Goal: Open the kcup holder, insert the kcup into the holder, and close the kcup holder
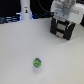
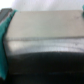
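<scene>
A pale table (image 1: 20, 55) fills most of the exterior view. Near its bottom centre sits the kcup (image 1: 37, 63), a small green pod with a whitish rim, alone on the bare surface. Well apart from it, at the top of the exterior view's right, stands the holder (image 1: 62, 31), a black boxy unit with pale rectangles on its front. The white robot arm (image 1: 65, 9) hangs directly over the holder, and its tool (image 1: 62, 21) appears to be at or against the holder's top, though the blur hides the fingertips. A white bottle-shaped object (image 1: 25, 10) stands at the back, toward the exterior view's left.

The wrist view shows only a close, blurred grey-black surface, probably the holder (image 2: 47, 45), with a teal edge along one side. I cannot tell how far the tool is open or whether it grips anything.

Judging from this, the task is at its first step: the arm is at the holder, likely working to open it. The kcup is not yet picked up, so inserting it and closing the holder both remain.
</scene>
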### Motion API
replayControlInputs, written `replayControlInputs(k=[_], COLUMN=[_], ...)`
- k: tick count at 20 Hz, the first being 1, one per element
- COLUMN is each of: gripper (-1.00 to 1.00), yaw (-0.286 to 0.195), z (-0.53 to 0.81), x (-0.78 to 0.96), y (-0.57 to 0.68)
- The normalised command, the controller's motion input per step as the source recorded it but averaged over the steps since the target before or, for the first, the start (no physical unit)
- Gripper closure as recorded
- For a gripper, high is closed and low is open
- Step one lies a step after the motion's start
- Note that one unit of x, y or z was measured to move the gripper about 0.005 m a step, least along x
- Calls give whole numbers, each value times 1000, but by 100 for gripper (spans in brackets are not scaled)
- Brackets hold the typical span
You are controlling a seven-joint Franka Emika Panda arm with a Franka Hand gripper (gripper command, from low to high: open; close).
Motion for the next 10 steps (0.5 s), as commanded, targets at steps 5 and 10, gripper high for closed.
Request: replayControlInputs(k=[5,10], gripper=[100,100], yaw=[-67,-72], z=[151,233], x=[963,965], y=[-236,-248])
